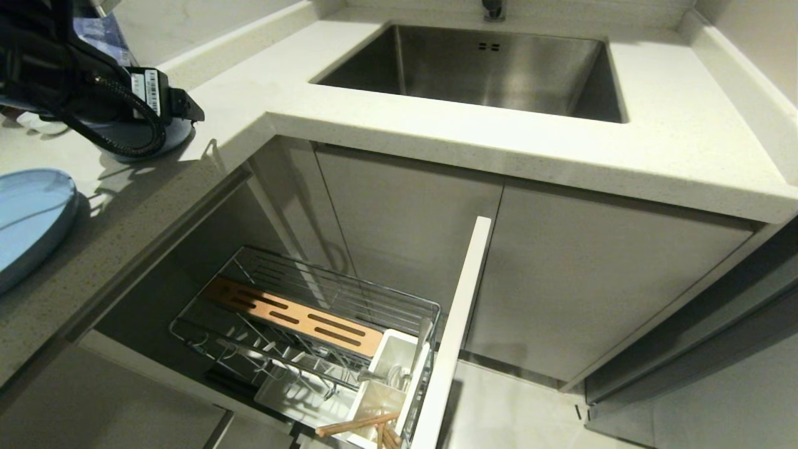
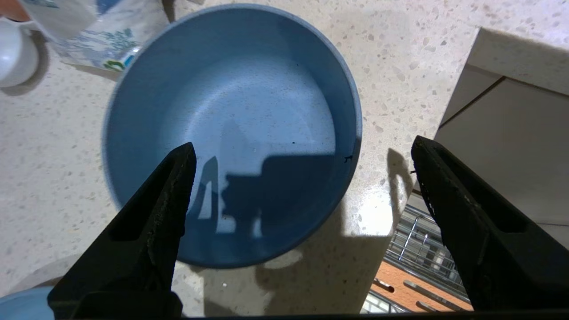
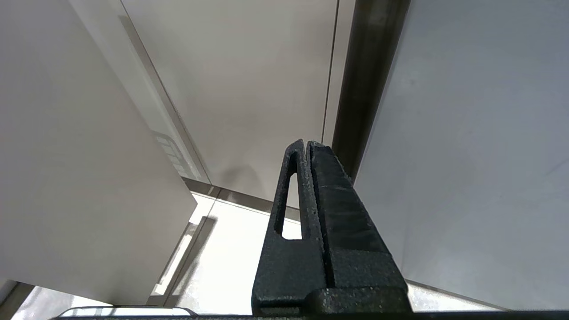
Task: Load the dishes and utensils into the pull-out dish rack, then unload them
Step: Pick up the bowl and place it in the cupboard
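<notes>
The blue speckled bowl (image 2: 231, 111) stands upright on the counter, mostly hidden under my left arm (image 1: 81, 75) in the head view. My left gripper (image 2: 303, 143) hangs open above the bowl's near rim, touching nothing. The light-blue plate (image 1: 28, 218) lies flat at the counter's left edge. Below the counter the pull-out dish rack (image 1: 312, 293) is drawn out, with its wooden bar (image 1: 293, 318) and white caddy (image 1: 393, 355). The chopsticks (image 1: 355, 425) and spoon (image 1: 423, 337) stand in the caddy. My right gripper (image 3: 306, 144) is shut and empty, parked low by cabinet fronts.
A steel sink (image 1: 486, 68) is set in the speckled countertop (image 1: 436, 137) at the back. A white cup (image 2: 15, 53) and a printed packet (image 2: 98, 35) stand beyond the bowl. The rack's pale front panel (image 1: 455, 330) juts out over the floor.
</notes>
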Available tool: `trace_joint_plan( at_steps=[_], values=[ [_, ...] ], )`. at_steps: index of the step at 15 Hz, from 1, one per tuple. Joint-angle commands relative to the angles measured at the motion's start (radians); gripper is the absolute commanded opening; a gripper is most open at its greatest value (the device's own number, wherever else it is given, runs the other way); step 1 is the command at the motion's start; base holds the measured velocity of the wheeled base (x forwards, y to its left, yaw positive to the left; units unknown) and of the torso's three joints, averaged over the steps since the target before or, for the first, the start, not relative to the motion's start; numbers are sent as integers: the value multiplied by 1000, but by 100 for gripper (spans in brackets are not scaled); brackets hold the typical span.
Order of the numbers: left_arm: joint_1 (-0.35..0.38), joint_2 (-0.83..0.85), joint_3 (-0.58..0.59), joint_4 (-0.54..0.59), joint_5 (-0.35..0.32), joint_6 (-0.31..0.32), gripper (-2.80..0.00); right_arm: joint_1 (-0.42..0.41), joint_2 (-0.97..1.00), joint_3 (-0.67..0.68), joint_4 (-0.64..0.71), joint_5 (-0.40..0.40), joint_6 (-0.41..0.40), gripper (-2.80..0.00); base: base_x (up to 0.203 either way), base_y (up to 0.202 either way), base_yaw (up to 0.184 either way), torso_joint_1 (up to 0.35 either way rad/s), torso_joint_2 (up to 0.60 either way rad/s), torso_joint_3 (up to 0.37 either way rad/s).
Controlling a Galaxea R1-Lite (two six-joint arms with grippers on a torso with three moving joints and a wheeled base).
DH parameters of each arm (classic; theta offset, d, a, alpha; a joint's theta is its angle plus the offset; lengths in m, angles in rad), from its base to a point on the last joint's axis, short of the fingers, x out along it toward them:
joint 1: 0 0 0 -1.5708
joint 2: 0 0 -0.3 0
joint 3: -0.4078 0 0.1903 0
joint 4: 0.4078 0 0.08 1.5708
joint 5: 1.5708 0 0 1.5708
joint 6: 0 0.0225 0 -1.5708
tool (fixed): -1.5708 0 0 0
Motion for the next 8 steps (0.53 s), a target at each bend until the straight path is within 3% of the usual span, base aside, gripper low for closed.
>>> trace_joint_plan(
  at_steps=[1, 8],
  values=[
    [21, 19, 0, 7, -33, -1, 0, 0, -1, 26, -1, 0, 0, -280, 0, 0, 0, 0, 0, 0],
    [23, 40, -1, 3, -43, 0, 0, 0, -1, 26, -1, 0, 0, -280, 0, 0, 0, 0, 0, 0]
  ],
)
